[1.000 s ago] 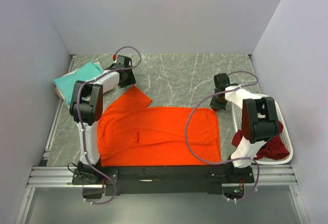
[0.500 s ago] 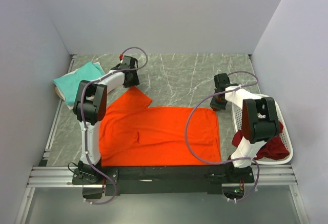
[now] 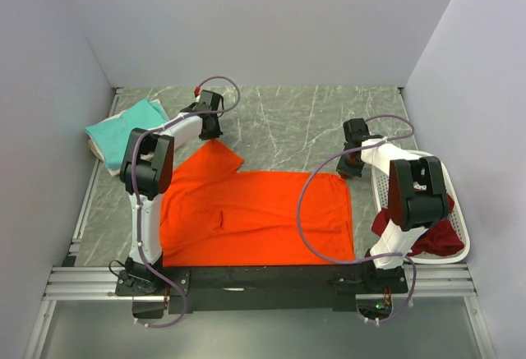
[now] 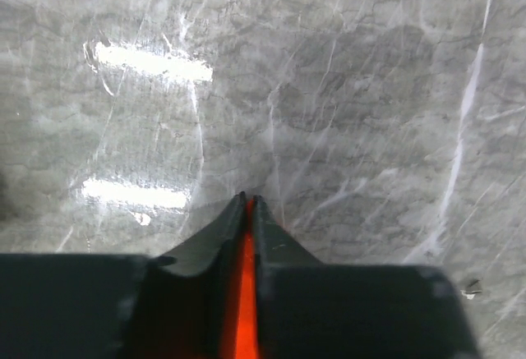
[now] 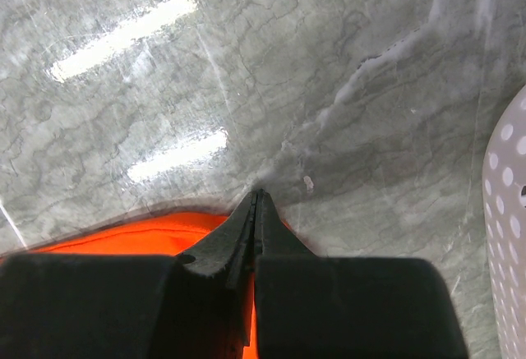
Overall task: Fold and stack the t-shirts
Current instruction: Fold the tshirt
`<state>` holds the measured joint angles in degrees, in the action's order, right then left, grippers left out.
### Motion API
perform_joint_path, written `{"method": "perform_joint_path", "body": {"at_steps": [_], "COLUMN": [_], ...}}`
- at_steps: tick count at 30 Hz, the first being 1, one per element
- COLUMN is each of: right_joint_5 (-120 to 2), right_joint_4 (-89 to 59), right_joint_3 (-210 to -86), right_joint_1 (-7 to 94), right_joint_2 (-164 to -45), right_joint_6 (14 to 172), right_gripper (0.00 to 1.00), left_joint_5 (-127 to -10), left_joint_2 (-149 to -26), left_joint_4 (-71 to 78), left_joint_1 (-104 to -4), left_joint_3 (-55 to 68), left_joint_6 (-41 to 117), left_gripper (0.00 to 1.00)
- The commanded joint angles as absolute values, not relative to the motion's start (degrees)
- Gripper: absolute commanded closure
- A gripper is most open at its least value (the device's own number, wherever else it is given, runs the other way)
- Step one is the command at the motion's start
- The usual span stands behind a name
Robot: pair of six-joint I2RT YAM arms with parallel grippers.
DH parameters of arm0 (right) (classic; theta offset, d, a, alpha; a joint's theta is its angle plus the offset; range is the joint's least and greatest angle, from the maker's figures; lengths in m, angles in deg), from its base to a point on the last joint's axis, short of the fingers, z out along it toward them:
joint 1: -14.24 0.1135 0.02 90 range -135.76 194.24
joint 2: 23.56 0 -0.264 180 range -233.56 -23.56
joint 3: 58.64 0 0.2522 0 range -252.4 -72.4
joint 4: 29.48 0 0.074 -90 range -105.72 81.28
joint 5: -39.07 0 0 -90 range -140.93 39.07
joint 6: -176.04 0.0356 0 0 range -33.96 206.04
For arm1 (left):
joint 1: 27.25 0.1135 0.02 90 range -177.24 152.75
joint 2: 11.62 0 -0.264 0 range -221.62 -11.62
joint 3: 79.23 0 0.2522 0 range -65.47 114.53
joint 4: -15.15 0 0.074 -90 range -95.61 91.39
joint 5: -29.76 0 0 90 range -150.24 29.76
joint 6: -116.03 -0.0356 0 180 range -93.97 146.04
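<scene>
A bright orange t-shirt (image 3: 255,211) lies spread flat on the marble table near the front edge. My left gripper (image 3: 213,135) is at its far left sleeve, shut with orange cloth pinched between the fingers (image 4: 247,201). My right gripper (image 3: 350,169) is at the shirt's far right corner, shut (image 5: 258,195), with the orange shirt (image 5: 123,232) under and between its fingers. A folded teal t-shirt (image 3: 123,125) lies at the back left on a cream t-shirt (image 3: 97,150). Dark red t-shirts (image 3: 434,240) hang out of the basket on the right.
A white perforated basket (image 3: 459,203) stands at the right edge, close to the right arm; it also shows in the right wrist view (image 5: 505,236). Grey walls close in the table on three sides. Bare marble table (image 3: 288,121) stretches behind the orange shirt.
My left gripper has shifted a little to the right at the sleeve. The right arm and the shirt's body have not visibly moved.
</scene>
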<state>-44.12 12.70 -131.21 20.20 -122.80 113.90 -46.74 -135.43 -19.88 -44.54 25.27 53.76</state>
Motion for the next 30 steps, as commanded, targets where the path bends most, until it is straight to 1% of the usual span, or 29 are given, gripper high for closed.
{"method": "perform_joint_path", "body": {"at_steps": [1,2,3,4,11,17,23,30], "right_joint_5": [-45.04,-45.13,-45.22,-45.22,-44.69,-43.28,-42.93,-41.71], "right_joint_4": [15.48,15.83,16.09,16.27,18.81,20.49,21.8,23.91], "right_joint_3": [-130.05,-130.23,-130.84,-131.2,-134.71,-138.4,-143.14,-150.95], "right_joint_1": [20.48,20.57,20.48,20.48,20.48,20.48,20.48,20.48], "right_joint_2": [-122.52,-122.52,-122.52,-122.35,-122.26,-123.4,-126.38,-130.43], "right_joint_6": [114.34,114.26,114.25,114.17,114.08,113.64,113.55,113.46], "right_gripper": [1.0,1.0,1.0,1.0,1.0,1.0,1.0,1.0], "left_joint_5": [-46.79,-47.14,-47.4,-47.93,-48.72,-48.9,-49.25,-53.38], "left_joint_2": [-137.39,-137.48,-137.39,-137.3,-135.72,-135.63,-136.07,-137.82], "left_joint_4": [-22.07,-21.73,-21.72,-21.72,-21.37,-22.42,-21.46,-19.79], "left_joint_1": [-44.91,-44.91,-45.0,-44.91,-44.65,-44.3,-43.42,-41.49], "left_joint_3": [26.2,26.02,25.93,25.93,26.46,31.38,34.89,38.75], "left_joint_6": [52.49,52.32,52.23,52.23,53.19,53.46,52.93,53.02], "left_gripper": [0.9,0.93,0.98,1.0,1.0,1.0,1.0,1.0]}}
